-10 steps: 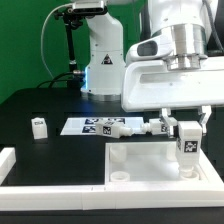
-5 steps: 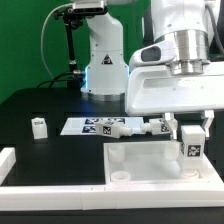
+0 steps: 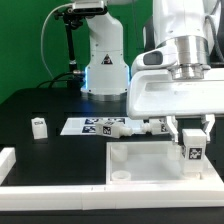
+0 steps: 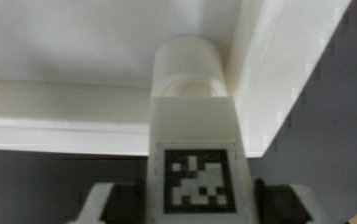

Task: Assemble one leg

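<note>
My gripper point(image 3: 192, 138) is shut on a leg point(image 3: 192, 150), a stubby white post with a black-and-white tag facing the camera. It holds the leg upright over the corner of the large white square panel point(image 3: 140, 166) at the exterior view's right. In the wrist view the leg point(image 4: 194, 120) runs up from between the fingers point(image 4: 107, 205), and the panel's rounded corner socket shows beyond its end. Whether the leg touches the panel cannot be told.
Another leg point(image 3: 38, 126) stands on the black table at the exterior view's left. Two more legs point(image 3: 126, 128) lie by the marker board point(image 3: 84, 127), behind the panel. A white rail point(image 3: 12, 160) edges the table's front left. The robot base point(image 3: 100, 60) stands behind.
The gripper has moved down and slightly toward the exterior view's right with the leg in it, closer to the panel's corner. Nothing else has moved.
</note>
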Available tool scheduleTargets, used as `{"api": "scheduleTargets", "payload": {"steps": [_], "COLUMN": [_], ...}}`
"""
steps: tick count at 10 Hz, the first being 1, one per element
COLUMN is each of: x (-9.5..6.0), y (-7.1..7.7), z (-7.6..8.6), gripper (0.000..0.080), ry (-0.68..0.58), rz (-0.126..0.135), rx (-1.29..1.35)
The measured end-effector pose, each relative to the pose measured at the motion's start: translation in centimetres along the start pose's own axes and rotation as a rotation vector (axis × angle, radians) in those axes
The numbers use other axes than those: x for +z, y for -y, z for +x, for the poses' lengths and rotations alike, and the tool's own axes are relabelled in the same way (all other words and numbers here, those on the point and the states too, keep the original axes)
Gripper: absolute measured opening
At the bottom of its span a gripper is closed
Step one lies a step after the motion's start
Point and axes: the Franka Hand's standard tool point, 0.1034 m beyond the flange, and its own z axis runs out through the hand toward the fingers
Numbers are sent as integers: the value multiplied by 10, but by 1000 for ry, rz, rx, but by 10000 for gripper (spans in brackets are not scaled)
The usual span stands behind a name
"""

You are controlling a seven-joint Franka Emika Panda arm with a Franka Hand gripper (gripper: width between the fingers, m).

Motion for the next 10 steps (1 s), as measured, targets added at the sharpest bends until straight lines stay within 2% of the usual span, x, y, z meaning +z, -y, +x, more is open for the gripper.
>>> {"api": "scheduleTargets", "payload": {"steps": [1,2,3,4,5,6,7,8,9,10], "x": [0,0,0,0,0,-5,-12,-11,-10,-6], "y": [0,0,0,0,0,7,11,14,16,13], "z": [0,0,0,0,0,-1,7,7,14,20], "gripper": [285,446,572,572,636,645,645,649,649,649], "ry": [1,1,1,0,4,90,141,258,353,408], "rz": [0,0,0,0,2,27,46,64,70,63], "rx": [0,0,0,0,1,12,31,64,84,87]}}
